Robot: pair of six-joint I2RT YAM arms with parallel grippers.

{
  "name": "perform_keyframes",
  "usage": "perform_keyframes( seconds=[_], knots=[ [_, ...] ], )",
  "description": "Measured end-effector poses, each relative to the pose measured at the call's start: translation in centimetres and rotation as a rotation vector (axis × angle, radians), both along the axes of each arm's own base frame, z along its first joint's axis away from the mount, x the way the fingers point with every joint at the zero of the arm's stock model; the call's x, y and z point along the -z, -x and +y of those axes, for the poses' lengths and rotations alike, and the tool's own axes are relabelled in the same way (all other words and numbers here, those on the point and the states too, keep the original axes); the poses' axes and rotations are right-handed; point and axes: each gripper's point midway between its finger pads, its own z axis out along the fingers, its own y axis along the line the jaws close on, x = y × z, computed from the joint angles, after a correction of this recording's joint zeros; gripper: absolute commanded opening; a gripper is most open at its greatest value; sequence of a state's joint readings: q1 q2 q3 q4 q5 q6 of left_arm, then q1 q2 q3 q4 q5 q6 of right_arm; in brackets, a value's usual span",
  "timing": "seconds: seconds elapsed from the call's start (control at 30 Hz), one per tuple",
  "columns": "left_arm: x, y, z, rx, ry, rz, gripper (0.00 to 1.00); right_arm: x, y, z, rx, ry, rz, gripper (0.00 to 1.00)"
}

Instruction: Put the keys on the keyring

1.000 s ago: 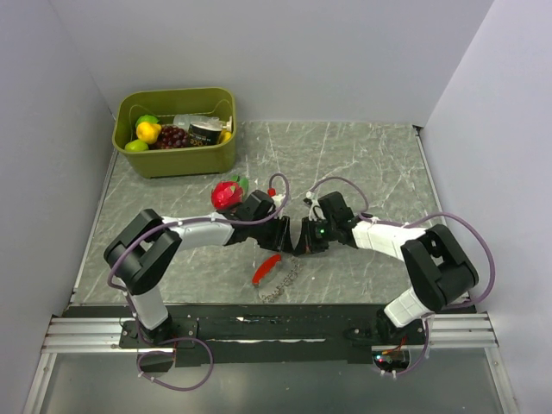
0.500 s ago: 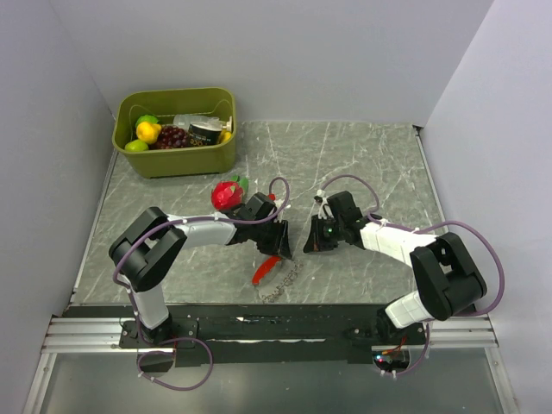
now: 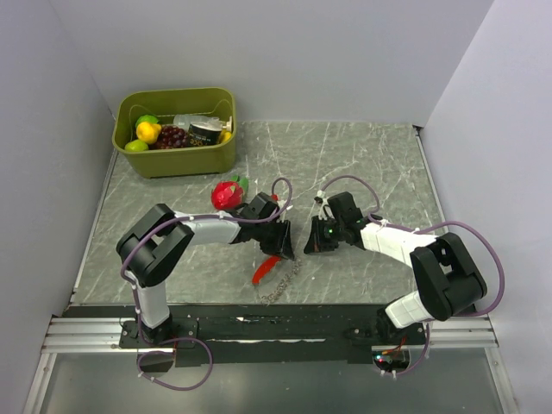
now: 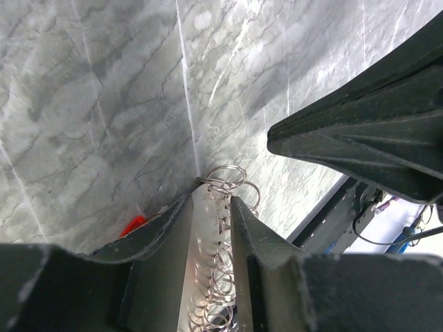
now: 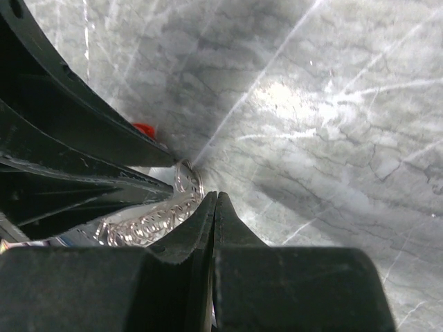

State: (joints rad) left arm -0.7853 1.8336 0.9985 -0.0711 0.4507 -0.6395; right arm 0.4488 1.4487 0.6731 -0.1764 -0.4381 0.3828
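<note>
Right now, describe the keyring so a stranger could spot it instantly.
On the marble table, between the arms, the keyring sits at the left gripper. It is a slim curved red fob trailing silver chain, unlike the round strawberry toy behind.

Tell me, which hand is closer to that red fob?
Left. The left hand is right over the red fob, keyring chain between its fingers; the right hand sits farther off, to the fob's right.

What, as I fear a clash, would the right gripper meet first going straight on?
Likely the keyring, its loop beside the right gripper, jaws shut; else the table. Depth unclear.
</note>
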Motion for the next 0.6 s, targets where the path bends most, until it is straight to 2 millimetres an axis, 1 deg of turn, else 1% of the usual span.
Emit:
perform_keyframes(
  seconds=[0.27, 0.47, 0.6],
  knots=[
    [-0.5, -0.4, -0.4, -0.001, 0.008, -0.01, 0.38, 0.2, 0.5, 0.0, -0.013, -0.011, 0.015, 0.0],
    [-1.4, -1.1, -1.0, 0.001, 0.024, -0.03, 0.39, 0.3, 0.6, 0.0, -0.017, -0.015, 0.014, 0.0],
    [-1.6, -1.6, -1.2, 0.011, 0.0, -0.042, 0.41, 0.5, 0.9, 0.0, -0.02, -0.016, 0.023, 0.0]
  ],
)
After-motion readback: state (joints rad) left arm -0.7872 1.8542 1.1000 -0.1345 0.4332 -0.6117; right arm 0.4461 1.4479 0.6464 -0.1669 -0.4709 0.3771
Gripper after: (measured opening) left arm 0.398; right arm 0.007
